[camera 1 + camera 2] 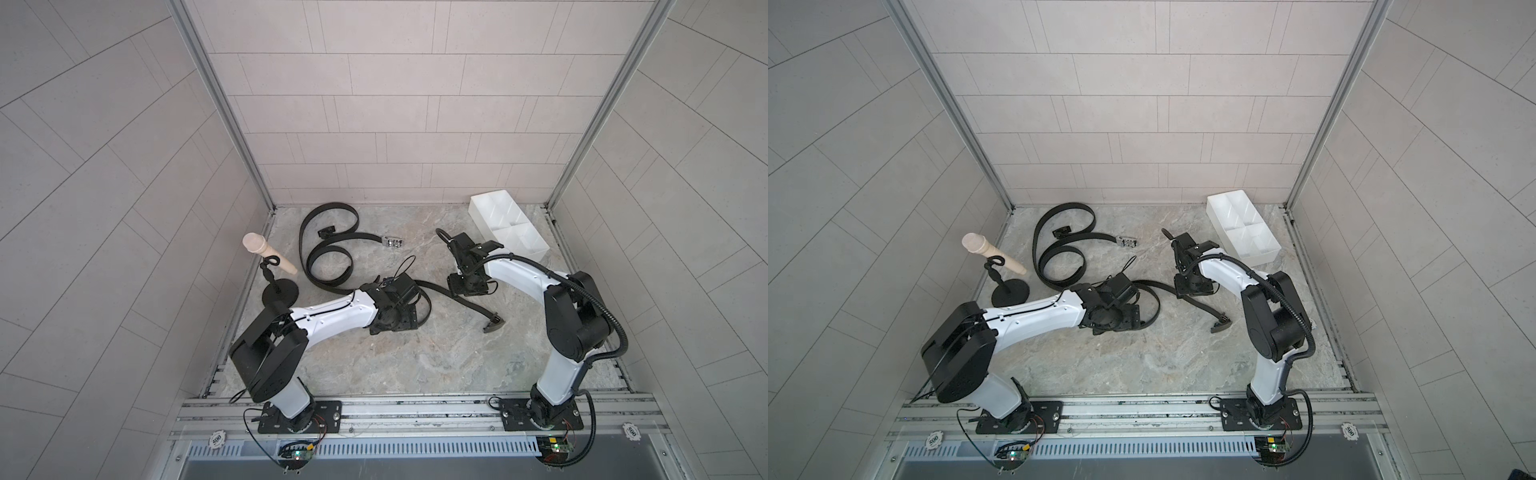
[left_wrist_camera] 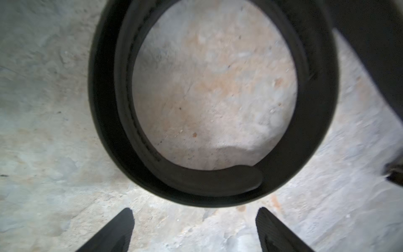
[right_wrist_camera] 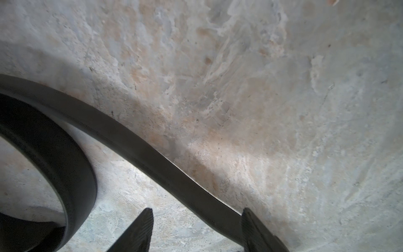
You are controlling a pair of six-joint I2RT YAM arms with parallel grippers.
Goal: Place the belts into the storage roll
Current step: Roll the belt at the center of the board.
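Left gripper (image 2: 196, 220) hovers wide open just short of the coiled belt (image 2: 104, 98), lined up to pinch it; right gripper (image 3: 196, 224), jaws apart, guards the loose tail (image 3: 152, 157). Storage roll (image 1: 482, 220) sits empty, back right.

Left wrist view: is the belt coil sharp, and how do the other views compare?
Left wrist view: coiled belt soft, blurred close to the lens; fingers crisper. Right wrist view: belt strap sharp, shadow across the tabletop. Both top views: sharp, evenly lit, tile lines on the side wall bowed.
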